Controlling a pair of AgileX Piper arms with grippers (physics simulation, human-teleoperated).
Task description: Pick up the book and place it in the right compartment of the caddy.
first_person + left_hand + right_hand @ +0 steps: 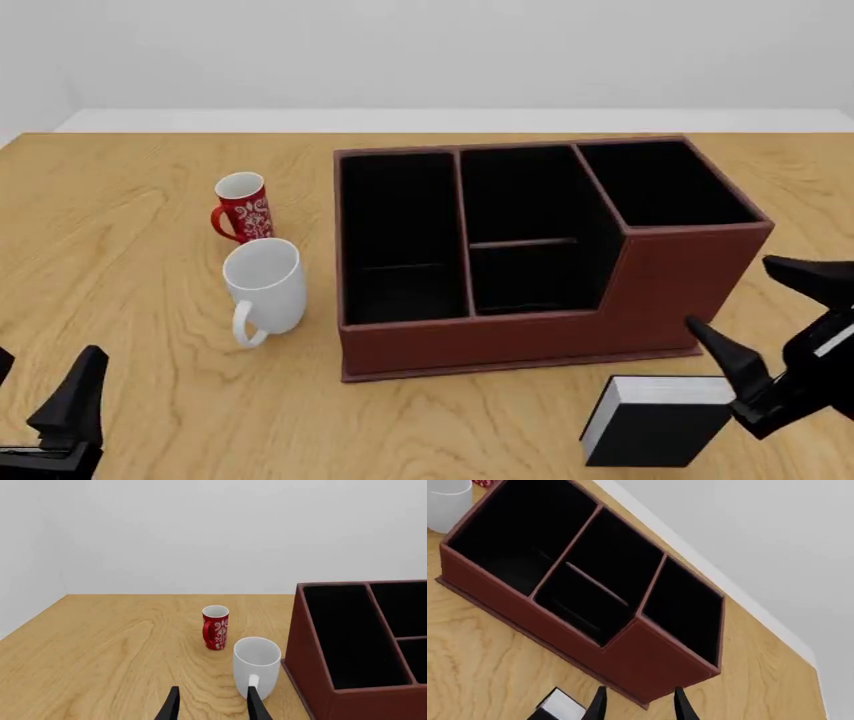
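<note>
Inside, the caddy [534,335] shows only black lining: the long narrow section, the divided middle section and the right compartment [661,185], the tallest one, all hold nothing that can be seen. Deep shadow hides the floors of the sections, so small contents could not be made out.

On the tabletop [134,330] the book [654,425] stands upright just in front of the caddy's tall end, white page edges up and black cover showing. The right tool [754,335] hangs directly beside the book, on its far right side, fingers spread apart and clamped on nothing; the nearer finger [731,365] overlaps the book's corner in the front view, and contact cannot be judged. The right wrist view catches only a cut-off corner of the book.

Far across from that, the left tool [210,707] sits low with its fingers apart, partly cut off by the frame edge. Ahead of it stand a white mug [264,290] and, just beyond, a red patterned mug [243,207], both upright and empty as far as visible.
</note>
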